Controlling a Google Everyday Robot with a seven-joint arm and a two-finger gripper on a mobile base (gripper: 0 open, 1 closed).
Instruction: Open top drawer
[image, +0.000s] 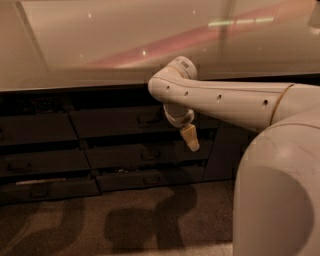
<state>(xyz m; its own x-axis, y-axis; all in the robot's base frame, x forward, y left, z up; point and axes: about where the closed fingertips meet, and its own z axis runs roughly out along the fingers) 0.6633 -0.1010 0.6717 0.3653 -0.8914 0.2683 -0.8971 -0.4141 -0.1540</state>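
Observation:
The top drawer is the dark-grey front at the top of the middle column, just under the counter edge. It is shut, flush with the fronts around it. Its small dark bar handle sits at mid-front. My gripper hangs from the white wrist, tan tip pointing down and right. It is in front of the drawer's right end, to the right of the handle and a little lower, apart from it and holding nothing.
Two shallower drawers lie below the top one. More drawer fronts stand at left, a plain dark door at right. A pale countertop overhangs them. My white body fills the lower right, above patterned carpet.

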